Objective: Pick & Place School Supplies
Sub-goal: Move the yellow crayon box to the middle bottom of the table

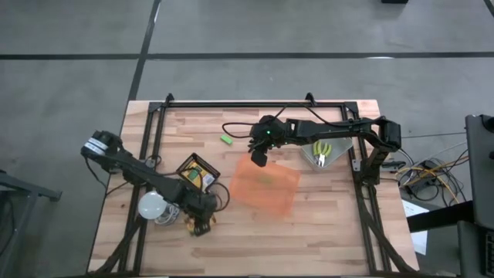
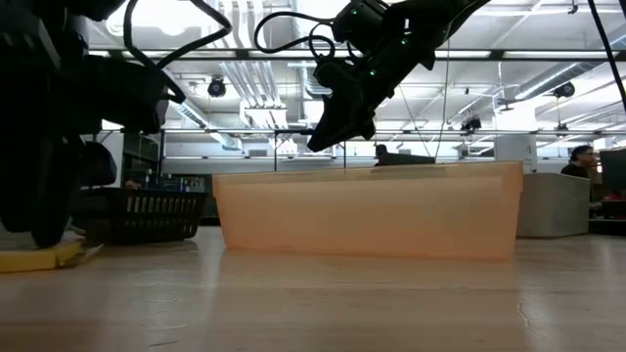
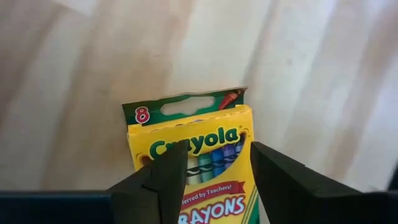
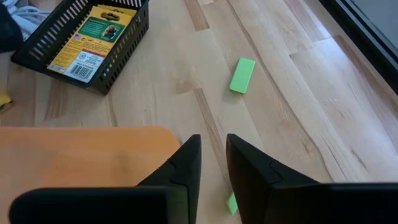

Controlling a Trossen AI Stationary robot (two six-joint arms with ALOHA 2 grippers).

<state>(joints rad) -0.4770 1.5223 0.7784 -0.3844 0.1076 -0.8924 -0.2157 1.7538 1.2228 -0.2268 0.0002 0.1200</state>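
Note:
A yellow-and-green crayon box (image 3: 193, 134) lies flat on the table near its left front. My left gripper (image 3: 219, 152) stands open over it, pointing steeply down, with one finger above the box's face and the other at its long edge. My right gripper (image 4: 213, 140) hangs above the far left corner of the orange tray (image 1: 266, 189). A narrow gap shows between its fingers, with nothing between the tips. A green block (image 4: 242, 75) lies flat on the wood beyond it. A bit of green (image 4: 231, 202) shows low in the gap. Yellow-handled pliers (image 1: 323, 149) lie at the far right. My left gripper comes at the crayon box's upper half (image 3: 205, 158) from above, with its fingers standing along the box's length. Whether the fingertips (image 3: 171, 165) touch the box, I cannot tell. The box lies flat on the table.
A black wire basket (image 1: 197, 173) with a yellow-and-green pack inside stands between the two grippers. A white bulb (image 1: 152, 205) lies beside my left arm. The pliers rest in a grey bin (image 1: 320, 160). Bare wood lies in front of the tray.

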